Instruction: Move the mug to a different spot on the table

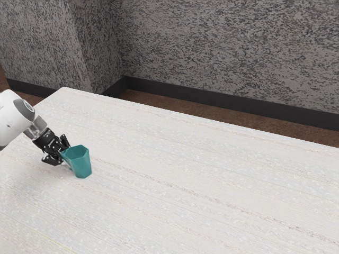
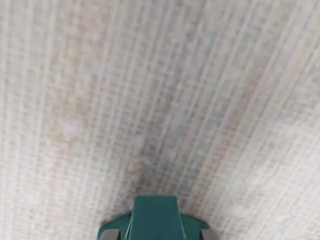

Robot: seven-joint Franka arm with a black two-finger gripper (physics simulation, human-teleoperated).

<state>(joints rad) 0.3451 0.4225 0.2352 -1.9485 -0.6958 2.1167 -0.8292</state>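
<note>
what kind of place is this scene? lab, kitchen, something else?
Probably a bare simulated room: a pale wood-grain table, speckled grey walls meeting in a corner, a black baseboard over brown floor. A teal mug is at the gripper.

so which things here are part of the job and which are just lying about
job: teal mug, end effector at the mug, table
not the job: speckled wall, brown floor
</note>
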